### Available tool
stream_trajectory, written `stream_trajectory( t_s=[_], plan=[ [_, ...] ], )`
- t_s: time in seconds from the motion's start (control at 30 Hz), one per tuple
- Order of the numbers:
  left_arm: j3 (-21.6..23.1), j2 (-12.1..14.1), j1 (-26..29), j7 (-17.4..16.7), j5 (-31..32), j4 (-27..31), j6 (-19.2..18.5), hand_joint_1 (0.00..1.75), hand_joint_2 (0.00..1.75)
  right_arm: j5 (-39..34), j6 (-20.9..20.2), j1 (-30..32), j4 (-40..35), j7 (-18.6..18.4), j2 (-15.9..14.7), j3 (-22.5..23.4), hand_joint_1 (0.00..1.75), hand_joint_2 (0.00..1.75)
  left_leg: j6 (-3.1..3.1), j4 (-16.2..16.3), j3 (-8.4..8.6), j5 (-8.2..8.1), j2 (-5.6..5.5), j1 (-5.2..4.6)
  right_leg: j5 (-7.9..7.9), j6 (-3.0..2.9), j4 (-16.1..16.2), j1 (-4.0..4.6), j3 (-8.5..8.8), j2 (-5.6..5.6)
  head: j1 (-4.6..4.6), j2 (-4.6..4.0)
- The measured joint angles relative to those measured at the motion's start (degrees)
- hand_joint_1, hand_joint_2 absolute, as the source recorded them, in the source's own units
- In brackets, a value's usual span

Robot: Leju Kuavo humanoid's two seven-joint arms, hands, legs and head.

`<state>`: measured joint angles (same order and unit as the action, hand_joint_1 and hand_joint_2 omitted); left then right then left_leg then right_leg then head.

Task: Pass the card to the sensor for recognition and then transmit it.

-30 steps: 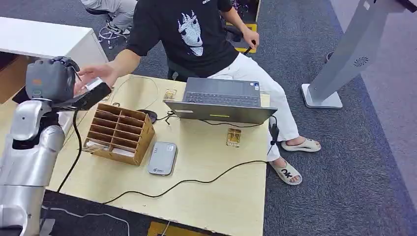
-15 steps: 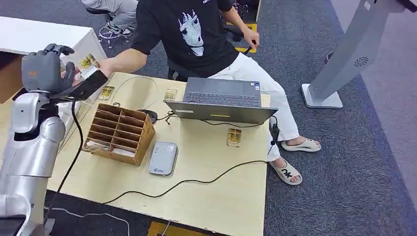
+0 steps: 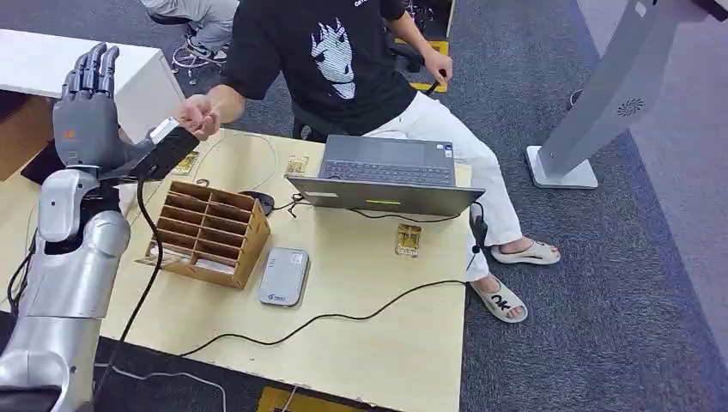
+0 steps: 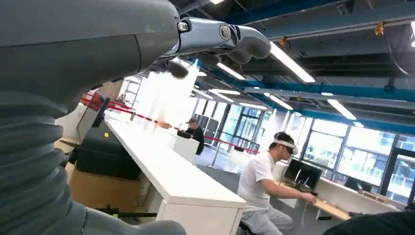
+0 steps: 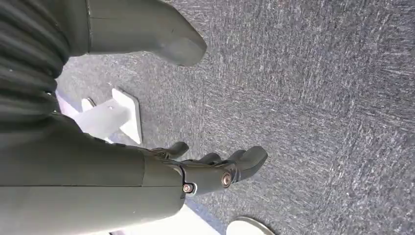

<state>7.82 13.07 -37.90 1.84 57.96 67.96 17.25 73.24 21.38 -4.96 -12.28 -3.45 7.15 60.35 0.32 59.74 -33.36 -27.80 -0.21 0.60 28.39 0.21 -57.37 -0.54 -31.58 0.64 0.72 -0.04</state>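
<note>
My left hand is raised at the table's far left corner, fingers straight up and apart, holding nothing. In the left wrist view the left hand's fingers are likewise bare. The person's hand is closed just to the right of it; I cannot tell whether a card is inside. The grey card sensor lies flat on the table beside the wooden organizer. Loose cards lie on the table: one before the laptop, one and one at the far edge. My right hand hangs over carpet, holding nothing.
An open laptop sits at the far side, with black cables running across the tabletop. A seated person in a black shirt is behind the table. A white desk stands at far left, and a grey kiosk stand at right.
My left hand has straightened its fingers upward. The card seen at that hand half a second ago is gone from it, and the person's hand has drawn back to the right, closed.
</note>
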Motion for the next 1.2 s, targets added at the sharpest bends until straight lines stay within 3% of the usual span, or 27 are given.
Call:
stream_trajectory(
  t_s=[0.33, 0.5, 0.63, 0.7, 0.83, 0.93, 1.07, 1.2],
  plan=[
    [0.00, -0.02, 1.57, 0.09, -0.44, 2.75, 0.20, 0.00, 1.75, -0.04, 0.00, 0.00, 0.00, 0.00, -0.07, 0.00, 0.00, 1.75, 0.00, 0.00, 0.00, 0.01, -0.01, 0.00, -0.01, 0.00, 0.00, 0.00, 0.01, 0.00, -0.02, 0.00],
    [-0.24, 0.70, 5.60, 2.35, -1.29, 5.89, 3.55, 0.00, 1.75, -1.09, 0.09, 0.04, 0.00, 0.09, -0.09, 0.00, 0.00, 1.75, 0.01, -0.02, -0.03, -0.01, 0.02, -0.02, 0.00, 0.00, -0.01, 0.00, 0.03, 0.03, -0.02, 0.00],
    [-2.83, 1.16, 16.74, 7.04, -4.11, 14.53, 10.04, 0.00, 1.75, -2.07, 0.57, 0.21, 0.00, -0.44, -0.07, 0.22, 0.00, 1.75, 0.10, -0.06, -0.01, -0.10, 0.24, -0.05, 0.05, 0.02, 0.01, -0.02, -0.03, 0.24, 0.02, 0.00],
    [-4.31, 0.54, 24.99, 10.65, -6.10, 20.25, 13.89, 0.00, 1.75, -2.71, 0.94, 0.37, 0.00, -0.85, -0.07, 0.57, 0.00, 1.75, 0.08, -0.07, 0.05, -0.26, 0.33, -0.07, 0.17, 0.06, 0.02, -0.06, -0.02, 0.36, 0.02, 0.00],
    [-7.02, -3.11, 41.26, 17.35, -10.05, 31.04, 19.42, 0.00, 1.75, -4.24, 1.75, 0.75, 0.00, -0.50, 0.00, 1.51, 0.00, 1.75, 0.20, -0.06, 0.02, -0.45, 0.35, -0.10, 0.34, 0.14, 0.05, -0.09, -0.02, 0.38, -0.02, 0.00],
    [-9.80, -7.33, 51.05, 21.32, -13.42, 37.45, 22.12, 0.00, 1.75, -4.96, 2.38, 0.84, 0.00, 0.00, 0.09, 2.21, 0.00, 1.75, 0.31, -0.03, 0.01, -0.52, 0.32, -0.15, 0.40, 0.20, 0.07, -0.16, -0.01, 0.34, 0.00, 0.00],
    [-13.07, -10.93, 57.47, 23.54, -15.32, 42.03, 22.25, 0.00, 1.75, -5.29, 2.73, 0.91, 0.00, 0.13, 0.15, 2.78, 0.00, 1.75, 0.35, -0.03, -0.01, -0.53, 0.10, -0.15, 0.43, 0.25, 0.09, -0.16, 0.05, 0.05, 0.00, 0.00],
    [-14.99, -13.18, 59.74, 24.06, -15.32, 44.21, 21.57, 0.00, 1.75, -5.29, 2.78, 0.87, 0.00, 0.24, 0.15, 3.10, 0.00, 1.75, 0.36, -0.03, 0.02, -0.48, 0.09, -0.14, 0.40, 0.26, 0.09, -0.16, 0.11, 0.01, -0.02, 0.00]
  ],
)
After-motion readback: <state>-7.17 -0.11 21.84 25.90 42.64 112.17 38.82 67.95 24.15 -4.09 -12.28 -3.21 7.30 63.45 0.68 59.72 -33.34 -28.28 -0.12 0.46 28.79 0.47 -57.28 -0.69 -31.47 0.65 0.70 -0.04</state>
